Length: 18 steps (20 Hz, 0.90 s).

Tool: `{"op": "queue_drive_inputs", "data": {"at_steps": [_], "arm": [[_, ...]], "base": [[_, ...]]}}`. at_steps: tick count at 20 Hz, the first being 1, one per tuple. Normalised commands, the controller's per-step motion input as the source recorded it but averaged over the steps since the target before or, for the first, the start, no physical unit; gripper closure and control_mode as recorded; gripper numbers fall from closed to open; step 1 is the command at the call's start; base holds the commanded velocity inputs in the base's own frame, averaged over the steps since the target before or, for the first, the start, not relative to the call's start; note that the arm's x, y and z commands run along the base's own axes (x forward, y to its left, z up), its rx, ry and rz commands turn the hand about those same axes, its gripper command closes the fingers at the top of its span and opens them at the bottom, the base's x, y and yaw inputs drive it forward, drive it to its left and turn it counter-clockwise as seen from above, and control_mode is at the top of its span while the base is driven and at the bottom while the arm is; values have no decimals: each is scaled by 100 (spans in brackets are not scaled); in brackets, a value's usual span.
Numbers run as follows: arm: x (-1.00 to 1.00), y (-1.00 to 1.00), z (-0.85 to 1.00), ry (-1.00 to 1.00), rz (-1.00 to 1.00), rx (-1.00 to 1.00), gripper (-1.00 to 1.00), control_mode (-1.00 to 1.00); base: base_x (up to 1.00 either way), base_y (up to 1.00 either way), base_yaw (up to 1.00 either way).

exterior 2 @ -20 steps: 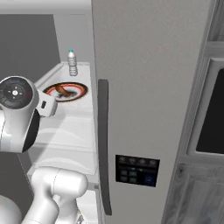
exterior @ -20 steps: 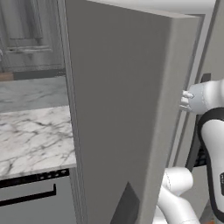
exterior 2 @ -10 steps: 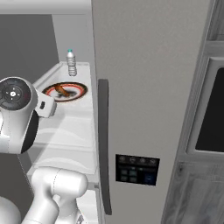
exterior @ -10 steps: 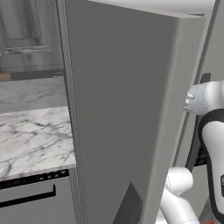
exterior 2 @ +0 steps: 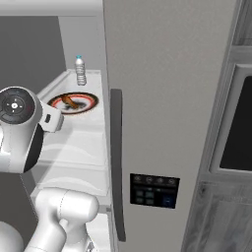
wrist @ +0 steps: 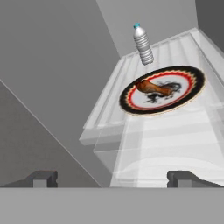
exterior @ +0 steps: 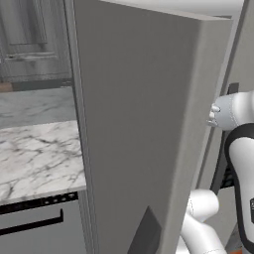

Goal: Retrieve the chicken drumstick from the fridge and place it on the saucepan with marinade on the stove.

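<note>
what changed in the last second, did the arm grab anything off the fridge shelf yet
Barely anything. In the left base view the white arm's wrist has crept slightly rightward. Nothing was grabbed: the jaws are wide open, and the golden-brown chicken drumstick lies on the round red-and-black-rimmed plate, clear plastic water bottle standing behind it.

Kitchen interior: white marble countertop (exterior: pixel 34 154) at left w/ grey upper cabinets (exterior: pixel 30 39) behind, dark-handled drawer (exterior: pixel 34 223) below; dark wall oven (exterior 2: pixel 236 123) at far right.
</note>
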Motion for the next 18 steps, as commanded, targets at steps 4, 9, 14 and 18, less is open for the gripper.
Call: {"op": "queue_drive_inputs", "data": {"at_steps": [4, 9, 14, 18], "arm": [[0, 0, 0, 0, 0, 0, -100, 100], [0, 0, 0, 0, 0, 0, -100, 100], [0, 0, 0, 0, 0, 0, -100, 100], [0, 0, 0, 0, 0, 0, -100, 100]], "base": [[0, 2, 12], [0, 12, 15], [0, 16, 15], [1, 18, 16]]}}
